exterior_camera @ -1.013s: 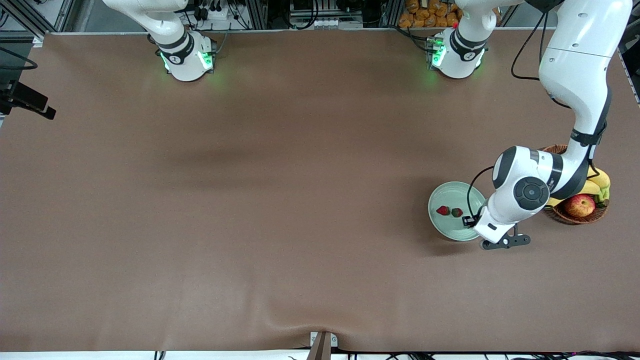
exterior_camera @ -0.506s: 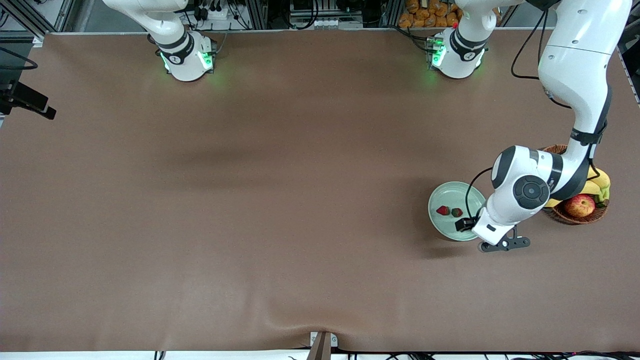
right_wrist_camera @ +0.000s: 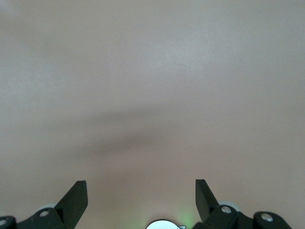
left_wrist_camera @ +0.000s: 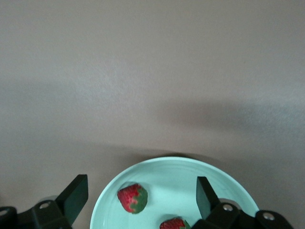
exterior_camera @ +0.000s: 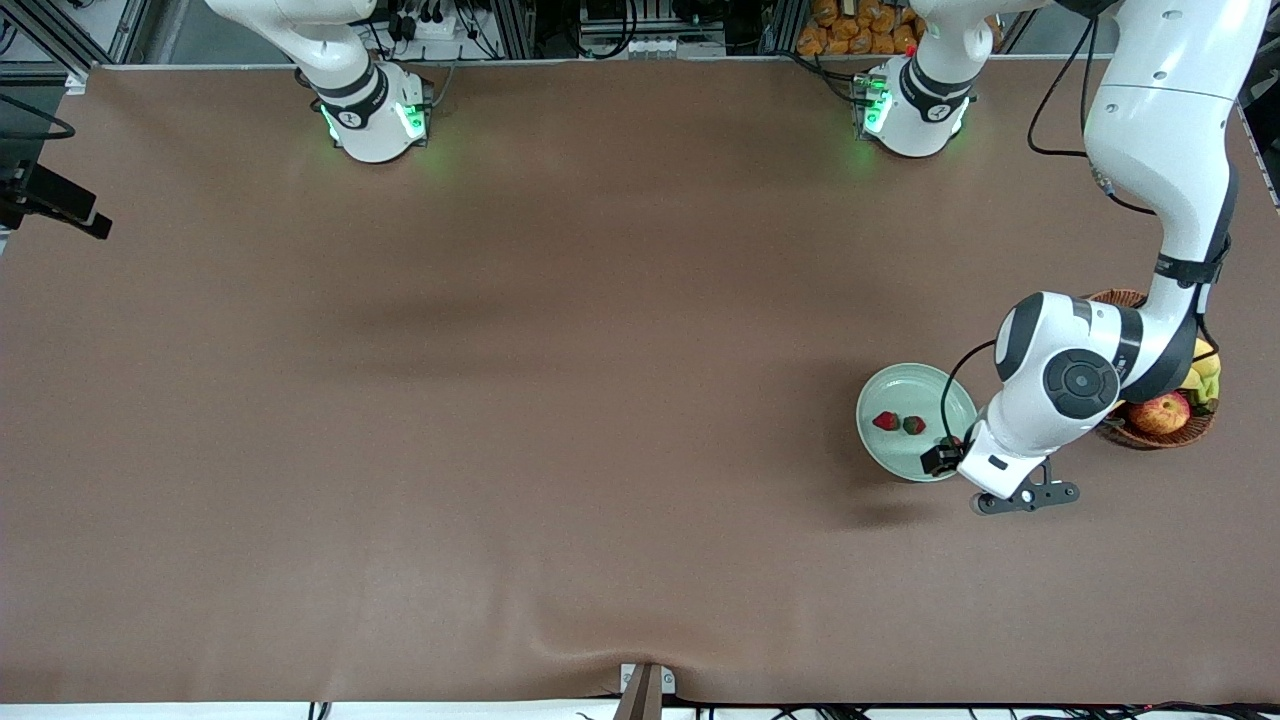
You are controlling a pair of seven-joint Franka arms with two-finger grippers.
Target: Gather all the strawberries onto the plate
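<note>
Front view: pale green plate [exterior_camera: 905, 385] sits on the brown table [exterior_camera: 500, 400] toward the left arm's end, just beside the wicker basket [exterior_camera: 1140, 437] that holds an apple [exterior_camera: 1159, 412] and bananas [exterior_camera: 1203, 368]. Two strawberries [exterior_camera: 898, 423] lie side by side in the plate, touching or nearly so; a bit of red shows at the plate's rim right by the left gripper [exterior_camera: 945, 452], likely a third berry, mostly hidden by the wrist, can't confirm. Left arm reaches down from its base, wrist over the basket-side edge of the plate, gripper over the plate rim. Right arm waits at its base, gripper at the far left edge of this frame. Left wrist view: left gripper [left_wrist_camera: 138, 198] jaws stand wide apart, nothing between them. Under them the plate [left_wrist_camera: 167, 169], one strawberry [left_wrist_camera: 132, 198] fully visible with the green cap toward the frame edge, a second [left_wrist_camera: 174, 223] cut off at the picture edge. Both lie loose on the plate floor, clear of the fingers [left_wrist_camera: 74, 195]. Bare table [left_wrist_camera: 152, 71] fills the rest. Right wrist view: right gripper [right_wrist_camera: 141, 198] jaws also spread wide, empty, over bare table [right_wrist_camera: 152, 86] with a soft shadow across it. A white round part with a green glow [right_wrist_camera: 164, 224] shows at the frame edge, looks like the arm's own base.
</note>
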